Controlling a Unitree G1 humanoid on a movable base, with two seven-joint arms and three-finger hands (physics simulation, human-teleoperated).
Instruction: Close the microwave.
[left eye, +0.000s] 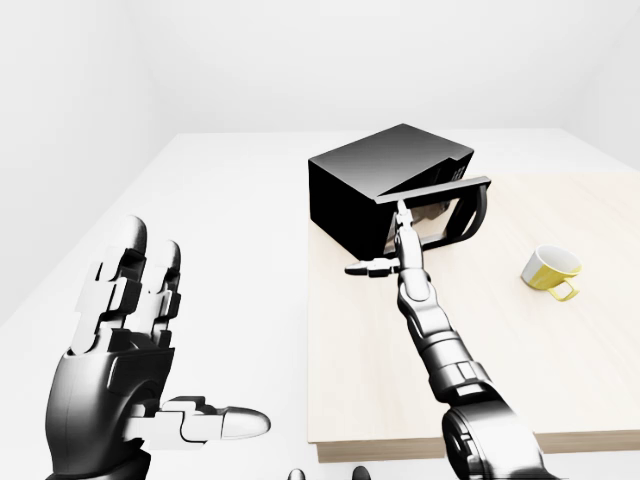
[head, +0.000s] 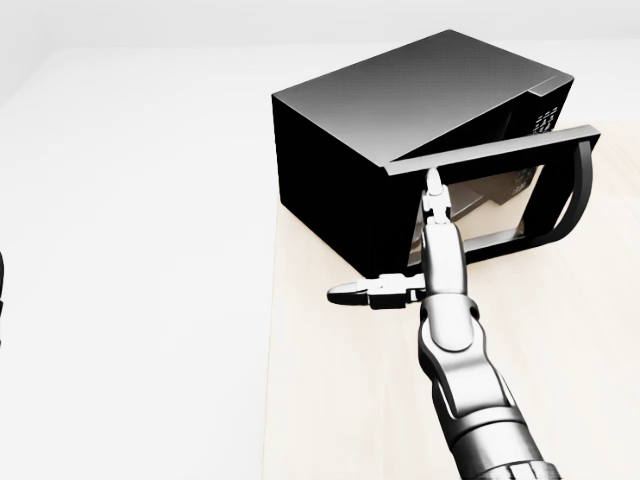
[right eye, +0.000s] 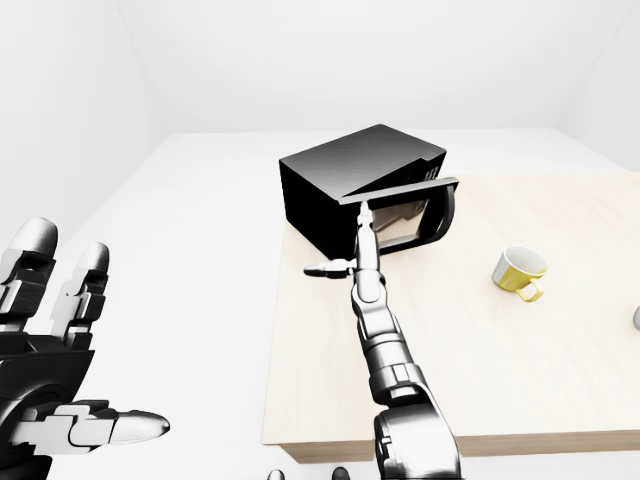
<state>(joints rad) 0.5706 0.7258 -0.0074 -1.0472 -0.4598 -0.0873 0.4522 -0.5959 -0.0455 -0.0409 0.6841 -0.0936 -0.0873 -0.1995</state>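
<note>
The black microwave (head: 400, 120) stands on the top left corner of the pale wooden table (head: 330, 400) in the head view. Its glass door (head: 500, 190) is hinged on the left and stands partly open, with its handle (head: 578, 190) at the right. My right hand (head: 390, 240) is open. Its straight fingers (head: 436, 195) press on the door's left part and its thumb (head: 350, 293) sticks out to the left. My left hand (left eye: 195, 330) is open too, raised at the lower left of the left-eye view, off the table and far from the microwave.
A yellow mug (left eye: 552, 270) sits on the table to the right of the microwave. A small grey thing (right eye: 636, 318) shows at the right edge of the right-eye view. White floor lies to the left of the table.
</note>
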